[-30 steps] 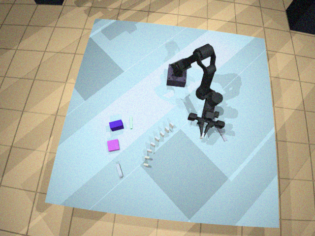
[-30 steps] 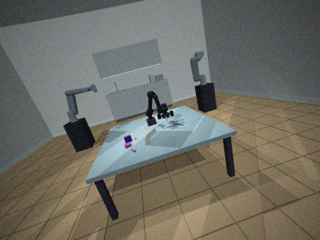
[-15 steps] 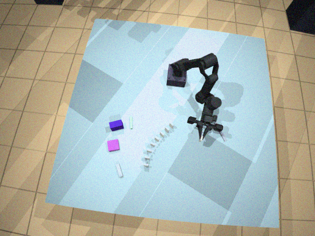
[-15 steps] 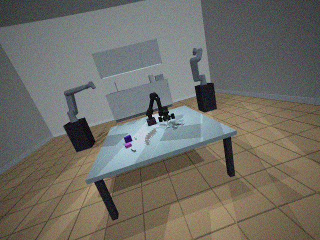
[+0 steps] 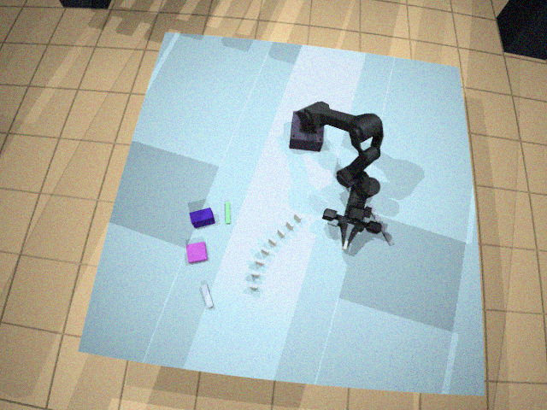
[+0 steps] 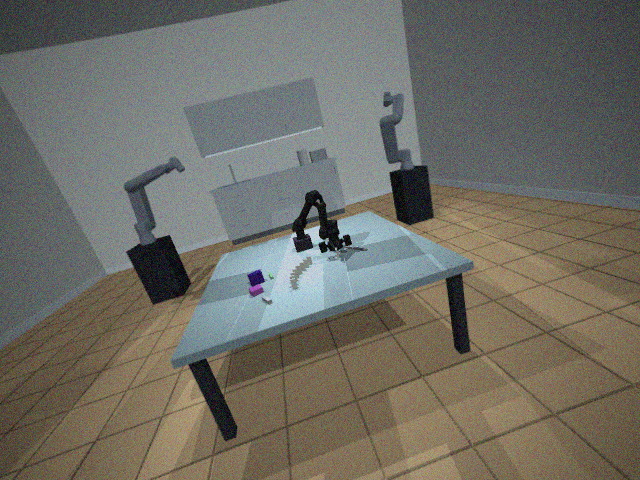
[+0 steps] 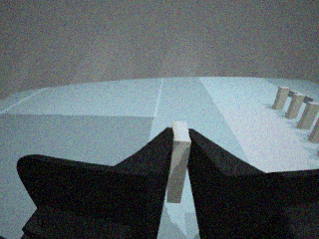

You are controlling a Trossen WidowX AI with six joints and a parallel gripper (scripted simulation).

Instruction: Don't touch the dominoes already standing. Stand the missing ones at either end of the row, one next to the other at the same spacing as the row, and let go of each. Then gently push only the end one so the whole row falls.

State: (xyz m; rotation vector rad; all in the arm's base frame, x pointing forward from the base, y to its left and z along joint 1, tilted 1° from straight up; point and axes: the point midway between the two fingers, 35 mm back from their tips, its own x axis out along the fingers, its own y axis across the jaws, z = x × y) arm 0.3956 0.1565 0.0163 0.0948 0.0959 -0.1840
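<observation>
My gripper is shut on a beige domino, held upright between the fingertips. It is to the right of the upper end of the row in the top view, apart from it. Several beige dominoes stand in a curved row. In that view the upper end domino is nearest the gripper, and the lower end domino is farthest. Part of the row shows at the right of the wrist view, with about three standing dominoes whole. The gap between the held domino's foot and the table cannot be judged.
Left of the row are a dark blue block, a green bar, a magenta block and a whitish bar lying down. The arm's base stands above the row in the top view.
</observation>
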